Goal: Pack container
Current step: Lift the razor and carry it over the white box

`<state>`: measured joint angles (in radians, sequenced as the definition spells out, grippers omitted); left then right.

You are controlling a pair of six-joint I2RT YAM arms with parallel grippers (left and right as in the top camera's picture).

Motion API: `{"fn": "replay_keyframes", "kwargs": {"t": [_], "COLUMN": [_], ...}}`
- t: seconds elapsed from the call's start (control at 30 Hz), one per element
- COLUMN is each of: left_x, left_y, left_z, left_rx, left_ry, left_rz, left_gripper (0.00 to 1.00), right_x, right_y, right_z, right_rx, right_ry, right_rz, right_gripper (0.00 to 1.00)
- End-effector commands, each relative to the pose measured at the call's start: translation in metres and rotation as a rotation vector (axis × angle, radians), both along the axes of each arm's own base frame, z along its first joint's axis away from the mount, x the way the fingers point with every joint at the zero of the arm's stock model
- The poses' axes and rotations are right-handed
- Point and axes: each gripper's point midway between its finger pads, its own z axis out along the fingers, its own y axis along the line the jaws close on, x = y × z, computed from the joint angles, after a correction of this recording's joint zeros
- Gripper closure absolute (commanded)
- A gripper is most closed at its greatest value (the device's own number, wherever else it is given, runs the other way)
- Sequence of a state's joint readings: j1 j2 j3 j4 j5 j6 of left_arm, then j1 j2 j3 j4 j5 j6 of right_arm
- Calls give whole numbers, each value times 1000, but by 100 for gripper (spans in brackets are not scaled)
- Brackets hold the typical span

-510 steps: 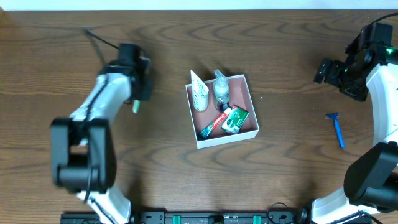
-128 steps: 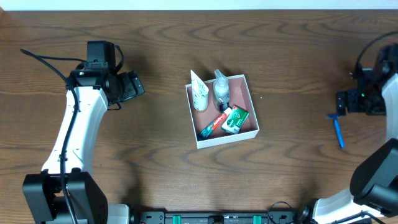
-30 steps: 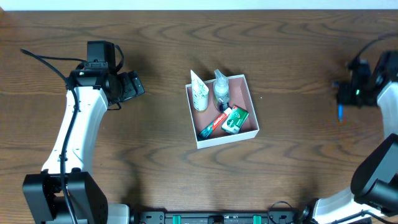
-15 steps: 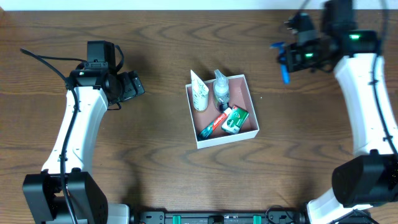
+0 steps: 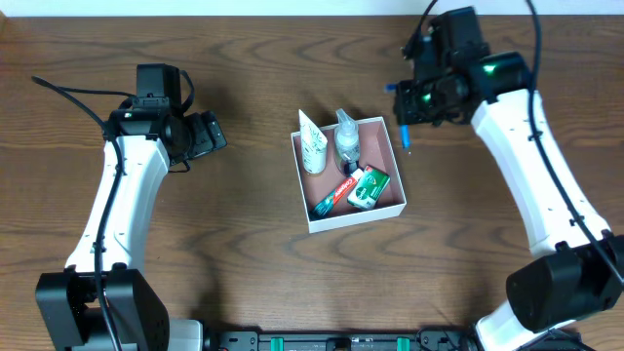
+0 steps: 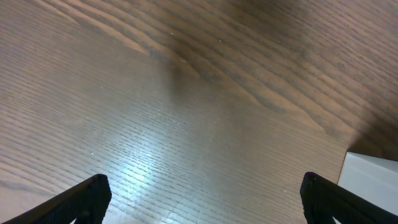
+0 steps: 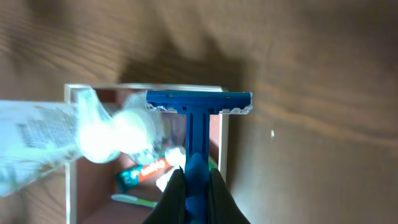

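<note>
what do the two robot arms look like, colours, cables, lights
Both arms have white shells on the long links, with black joints and bases. The left arm trails a thin black cable by its wrist; the right arm shows a green light and a second black cable above its wrist. The fingers look black.

Dark wood-grain table, pale strip along far edge, soft glare

Soft glare on the table; right-wrist view blurred.
</note>
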<state>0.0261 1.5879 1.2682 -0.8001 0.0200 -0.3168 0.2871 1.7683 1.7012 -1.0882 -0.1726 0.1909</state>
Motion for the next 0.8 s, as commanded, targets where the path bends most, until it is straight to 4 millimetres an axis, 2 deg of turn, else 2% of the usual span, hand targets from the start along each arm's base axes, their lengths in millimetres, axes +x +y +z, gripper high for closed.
{"fn": "replay_keyframes", "kwargs": {"t": [0.0, 0.13, 0.3, 0.63, 0.77], "left_x": [0, 0, 0, 0, 0], "left_y": [2, 2, 2, 2, 2], "left_z": [2, 2, 2, 2, 2], "left_rx": [5, 5, 5, 5, 5], "left_ry": [-5, -5, -5, -5, -5], "left_rz": [-5, -5, -5, -5, -5], "left_gripper": [2, 2, 2, 2, 2], "right_x": [-10, -23, -25, -23, -23], "right_y": [-10, -8, -5, 14, 14], "right_z": [-20, -44, -65, -65, -65], "right_rx": [-105, -128, -135, -157, -183], "right_ry": [46, 98, 98, 33, 22], "right_rz": [-90, -86, -71, 76, 81], "right_gripper": [99, 99, 99, 99, 99]}}
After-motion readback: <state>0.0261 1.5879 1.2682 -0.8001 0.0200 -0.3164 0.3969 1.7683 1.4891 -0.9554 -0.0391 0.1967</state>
